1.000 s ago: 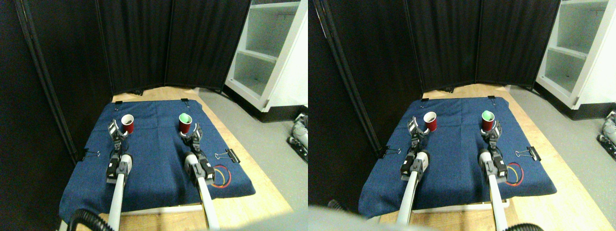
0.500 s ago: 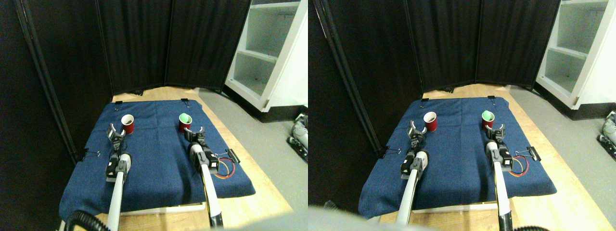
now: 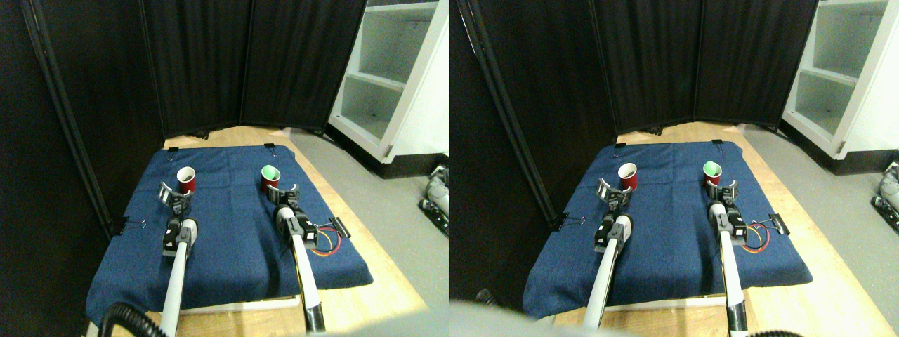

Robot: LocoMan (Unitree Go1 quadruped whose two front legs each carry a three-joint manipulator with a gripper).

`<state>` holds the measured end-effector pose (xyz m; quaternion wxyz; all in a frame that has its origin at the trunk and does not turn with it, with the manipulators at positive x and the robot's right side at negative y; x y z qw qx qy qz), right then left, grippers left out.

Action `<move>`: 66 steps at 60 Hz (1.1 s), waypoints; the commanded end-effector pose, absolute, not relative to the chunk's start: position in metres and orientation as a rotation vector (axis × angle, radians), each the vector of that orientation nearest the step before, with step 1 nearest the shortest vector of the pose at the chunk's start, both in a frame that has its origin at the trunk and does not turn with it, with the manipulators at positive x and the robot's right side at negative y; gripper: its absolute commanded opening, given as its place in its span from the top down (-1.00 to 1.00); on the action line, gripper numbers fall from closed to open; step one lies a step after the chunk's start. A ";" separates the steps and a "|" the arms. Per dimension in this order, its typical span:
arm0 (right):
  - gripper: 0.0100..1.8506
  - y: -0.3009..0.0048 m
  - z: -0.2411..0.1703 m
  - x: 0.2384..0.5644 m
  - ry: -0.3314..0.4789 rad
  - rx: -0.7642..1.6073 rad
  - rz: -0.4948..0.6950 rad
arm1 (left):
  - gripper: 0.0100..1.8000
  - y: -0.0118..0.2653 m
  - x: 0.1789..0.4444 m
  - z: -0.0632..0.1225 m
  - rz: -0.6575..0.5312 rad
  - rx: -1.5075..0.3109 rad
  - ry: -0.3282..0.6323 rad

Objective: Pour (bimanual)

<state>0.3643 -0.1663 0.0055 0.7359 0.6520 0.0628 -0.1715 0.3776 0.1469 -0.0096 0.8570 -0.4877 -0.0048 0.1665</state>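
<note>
Two red cups stand upright on the blue cloth (image 3: 232, 239). The left cup (image 3: 185, 180) is white inside, and the right cup (image 3: 270, 178) is green inside. My left gripper (image 3: 174, 196) sits just in front of the left cup, slightly to its left, with its jaws spread open and empty. Just in front of the right cup and a little to its right, my right gripper (image 3: 284, 192) is open too and holds nothing. Neither gripper closes around a cup.
Binder clips (image 3: 338, 227) pin the cloth's edges to the wooden table (image 3: 365, 246). Red and yellow wires (image 3: 327, 243) loop beside my right arm. A black folding screen (image 3: 211, 63) stands behind, and a white shelf unit (image 3: 393, 77) at the back right.
Both grippers have moved in a little toward the cups. The left gripper has swung right, in front of its cup. The right arm has shifted right.
</note>
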 end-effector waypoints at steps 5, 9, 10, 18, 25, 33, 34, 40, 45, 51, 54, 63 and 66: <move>0.12 -0.157 0.002 0.370 0.141 1.420 -0.364 | 0.06 0.143 0.383 -0.007 0.339 -1.079 -0.011; 0.09 -0.157 -0.001 0.373 0.141 1.422 -0.360 | 0.09 0.143 0.383 -0.008 0.348 -1.096 -0.007; 0.10 -0.157 -0.002 0.374 0.143 1.419 -0.358 | 0.08 0.143 0.384 -0.009 0.348 -1.104 -0.004; 0.02 -0.155 -0.007 0.379 0.151 1.441 -0.372 | 0.03 0.142 0.386 -0.013 0.370 -1.148 -0.016; -0.03 -0.155 -0.010 0.383 0.146 1.448 -0.374 | 0.01 0.140 0.390 -0.016 0.377 -1.184 -0.007; -0.03 -0.157 -0.012 0.389 0.129 1.445 -0.382 | -0.01 0.138 0.394 -0.020 0.386 -1.204 -0.004; -0.03 -0.157 -0.012 0.390 0.125 1.441 -0.387 | -0.02 0.137 0.395 -0.021 0.389 -1.208 -0.005; -0.03 -0.159 -0.013 0.393 0.123 1.463 -0.382 | -0.02 0.133 0.397 -0.023 0.392 -1.222 -0.005; -0.06 -0.160 -0.014 0.395 0.116 1.461 -0.388 | -0.04 0.131 0.399 -0.025 0.407 -1.239 -0.009; -0.05 -0.159 -0.015 0.397 0.108 1.479 -0.383 | -0.01 0.130 0.402 -0.027 0.404 -1.253 0.000; -0.06 -0.159 -0.016 0.398 0.111 1.468 -0.385 | -0.03 0.131 0.405 -0.028 0.408 -1.259 -0.003; -0.09 -0.156 -0.017 0.401 0.109 1.488 -0.400 | 0.03 0.131 0.410 -0.034 0.416 -1.296 -0.002; -0.11 -0.154 -0.017 0.401 0.113 1.483 -0.398 | 0.02 0.130 0.410 -0.036 0.413 -1.311 0.017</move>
